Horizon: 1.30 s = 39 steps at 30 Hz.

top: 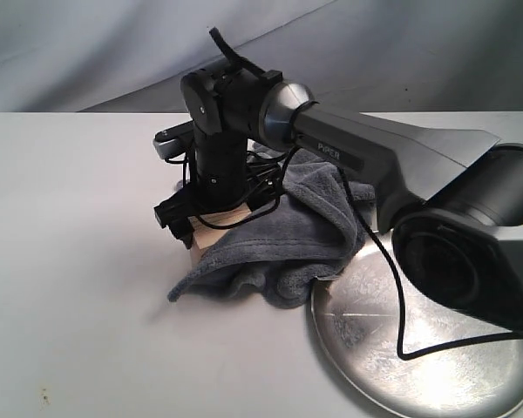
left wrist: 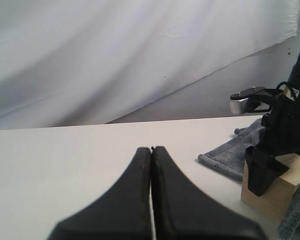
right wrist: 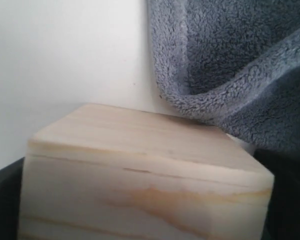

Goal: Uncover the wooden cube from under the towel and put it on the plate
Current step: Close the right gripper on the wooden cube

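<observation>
The pale wooden cube (top: 211, 233) rests on the white table, uncovered at the left edge of the towel (top: 288, 235). My right gripper (top: 211, 216) reaches across from the right and comes down over the cube. One dark finger (left wrist: 262, 172) presses against the side of the cube (left wrist: 285, 187). In the right wrist view the cube (right wrist: 140, 165) fills the space between both fingers, with grey-blue towel (right wrist: 240, 65) folded back behind it. The silver plate (top: 436, 348) lies at the front right, partly under the towel's edge. My left gripper (left wrist: 151, 148) is shut and empty, high over bare table.
The right arm's thick grey forearm (top: 392, 152) and its black cable (top: 392, 279) hang over the plate and towel. A wrinkled pale backdrop (top: 113, 43) stands behind the table. Bare white tabletop (top: 70, 287) spreads to the left.
</observation>
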Available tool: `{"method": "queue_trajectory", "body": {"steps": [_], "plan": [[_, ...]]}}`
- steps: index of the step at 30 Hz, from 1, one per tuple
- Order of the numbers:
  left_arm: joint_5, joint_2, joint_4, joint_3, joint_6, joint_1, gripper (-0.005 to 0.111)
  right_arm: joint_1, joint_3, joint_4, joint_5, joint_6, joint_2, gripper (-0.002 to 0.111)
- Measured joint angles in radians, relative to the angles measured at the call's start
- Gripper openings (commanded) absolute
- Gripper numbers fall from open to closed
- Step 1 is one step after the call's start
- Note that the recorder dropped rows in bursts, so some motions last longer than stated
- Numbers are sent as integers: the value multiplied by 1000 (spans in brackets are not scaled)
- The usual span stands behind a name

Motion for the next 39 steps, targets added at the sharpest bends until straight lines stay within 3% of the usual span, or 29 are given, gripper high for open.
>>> {"method": "queue_trajectory", "body": {"steps": [16, 19, 24, 27, 39], "plan": [[0, 0, 0, 0, 0, 0, 0, 0, 0, 7, 0, 4, 19, 93], [0, 0, 0, 0, 0, 0, 0, 0, 0, 7, 0, 4, 19, 77], [0, 0, 0, 0, 0, 0, 0, 1, 0, 13, 0, 4, 19, 19], [0, 0, 0, 0, 0, 0, 0, 1, 0, 14, 0, 4, 19, 0], [0, 0, 0, 0, 0, 0, 0, 2, 0, 89, 4, 3, -47, 0]]}}
